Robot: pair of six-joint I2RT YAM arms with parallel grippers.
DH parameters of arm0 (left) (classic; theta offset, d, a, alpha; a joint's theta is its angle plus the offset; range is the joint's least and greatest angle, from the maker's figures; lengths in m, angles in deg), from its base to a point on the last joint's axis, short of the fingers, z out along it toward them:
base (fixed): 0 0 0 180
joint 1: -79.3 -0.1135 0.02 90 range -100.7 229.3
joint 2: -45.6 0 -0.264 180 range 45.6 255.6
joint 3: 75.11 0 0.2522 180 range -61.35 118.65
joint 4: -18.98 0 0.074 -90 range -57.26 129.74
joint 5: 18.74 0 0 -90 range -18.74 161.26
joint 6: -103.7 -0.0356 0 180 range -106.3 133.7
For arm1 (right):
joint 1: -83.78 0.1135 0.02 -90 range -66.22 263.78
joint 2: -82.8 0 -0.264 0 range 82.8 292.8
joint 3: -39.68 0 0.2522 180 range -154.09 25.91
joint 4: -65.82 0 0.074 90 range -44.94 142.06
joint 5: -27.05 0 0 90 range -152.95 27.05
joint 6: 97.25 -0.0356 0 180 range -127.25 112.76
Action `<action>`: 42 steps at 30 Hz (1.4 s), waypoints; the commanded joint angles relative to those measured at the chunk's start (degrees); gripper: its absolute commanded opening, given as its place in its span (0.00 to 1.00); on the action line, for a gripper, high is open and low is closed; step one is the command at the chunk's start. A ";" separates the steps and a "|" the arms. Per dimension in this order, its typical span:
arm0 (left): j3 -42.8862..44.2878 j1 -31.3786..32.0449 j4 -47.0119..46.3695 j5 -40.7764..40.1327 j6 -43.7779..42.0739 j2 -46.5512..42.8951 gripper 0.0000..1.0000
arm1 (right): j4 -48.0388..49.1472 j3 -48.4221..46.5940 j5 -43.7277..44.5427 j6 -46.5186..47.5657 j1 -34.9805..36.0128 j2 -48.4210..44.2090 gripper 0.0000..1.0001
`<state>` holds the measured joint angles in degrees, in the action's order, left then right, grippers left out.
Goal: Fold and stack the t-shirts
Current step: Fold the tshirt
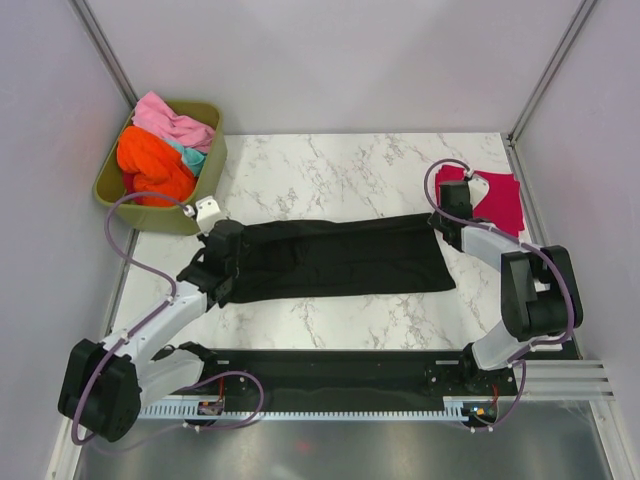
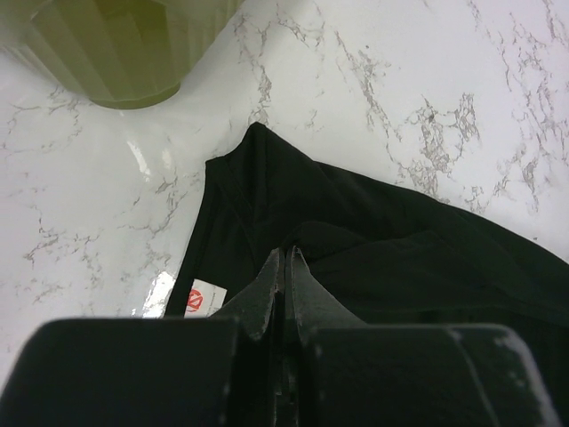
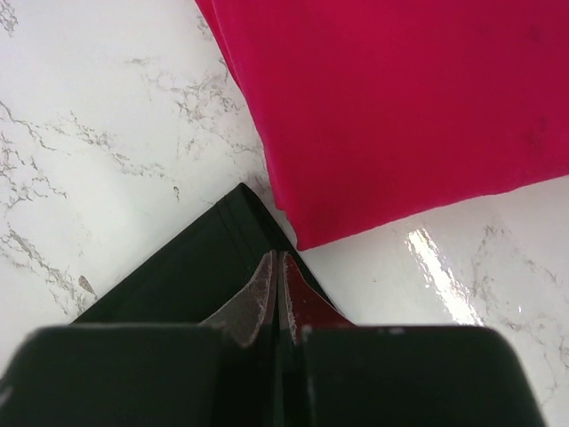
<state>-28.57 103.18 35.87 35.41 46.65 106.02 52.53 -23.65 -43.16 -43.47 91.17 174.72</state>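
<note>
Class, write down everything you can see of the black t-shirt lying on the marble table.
The black t-shirt is plain, soft, matte cloth, folded into a long band lying flat across the middle of the white marble table. A small white label with a red mark shows at its left end. The left gripper is shut on a raised fold there; the right gripper is shut on its right corner, close beside the crimson t-shirt.
</note>
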 commanded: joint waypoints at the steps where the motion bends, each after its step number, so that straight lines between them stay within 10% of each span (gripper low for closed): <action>1: -0.96 0.12 -0.06 -1.41 2.03 -1.80 0.02 | 2.43 0.95 0.86 -0.25 0.25 -1.92 0.04; 8: -2.19 0.12 1.26 1.13 2.03 -4.78 0.02 | 3.92 4.38 2.79 -1.47 0.25 -4.90 0.06; 14: -4.82 0.20 1.08 3.24 2.30 -9.44 0.03 | 8.14 9.48 4.02 -2.09 0.33 -10.26 0.32; 28: -8.60 0.20 -2.08 5.10 2.03 -14.90 0.46 | 14.12 11.16 0.17 1.15 3.58 -12.82 0.37; 42: -2.98 -5.06 -4.89 10.88 5.19 0.12 0.50 | 20.36 -9.66 -39.36 3.71 20.81 12.83 0.43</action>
<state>-34.71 100.31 34.78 43.36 48.98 103.71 69.05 -27.67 -68.34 -40.57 109.05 181.47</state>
